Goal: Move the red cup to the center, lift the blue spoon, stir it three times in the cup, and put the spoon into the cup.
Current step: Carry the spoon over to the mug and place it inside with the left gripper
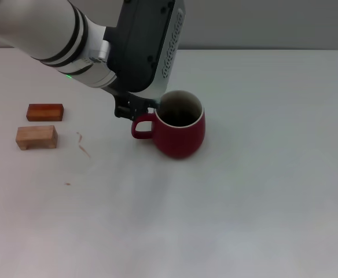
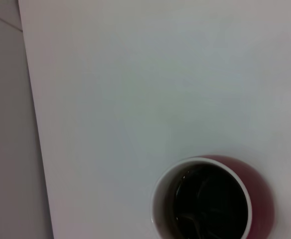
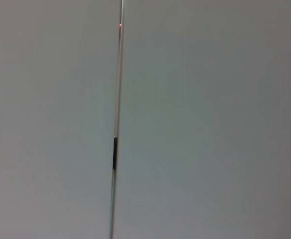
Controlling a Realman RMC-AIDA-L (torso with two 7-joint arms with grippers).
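- One arm is at work: the left arm reaches in from the upper left of the head view, and the left gripper [image 1: 135,109] sits well above the table, at the loop handle of the red cup [image 1: 180,130].
- Its fingers are mostly hidden under the wrist body, so I cannot tell how far apart they stand or whether they hold the handle.
- Upright on the white table [image 1: 244,202], the red cup stands a little left of the middle, handle turned toward the robot's left, pale rim up, inside dark.
- From the left wrist view the cup [image 2: 205,199] shows from above: a pale ring around a dark well with faint shapes in it that I cannot make out as a spoon.
- That same view shows the table's edge [image 2: 33,114] running as a straight line well apart from the cup, with a wide bare stretch between them.
- Two small blocks lie near the robot's left side, well apart from the cup: a reddish-brown block [image 1: 44,112] and, nearer the robot, a pale wooden block [image 1: 36,137].
- Broad open table lies to the robot's right of the cup and in front of it.
- Nothing of the right gripper appears in any view; the right wrist view shows only a flat grey surface with a thin seam [image 3: 115,124].
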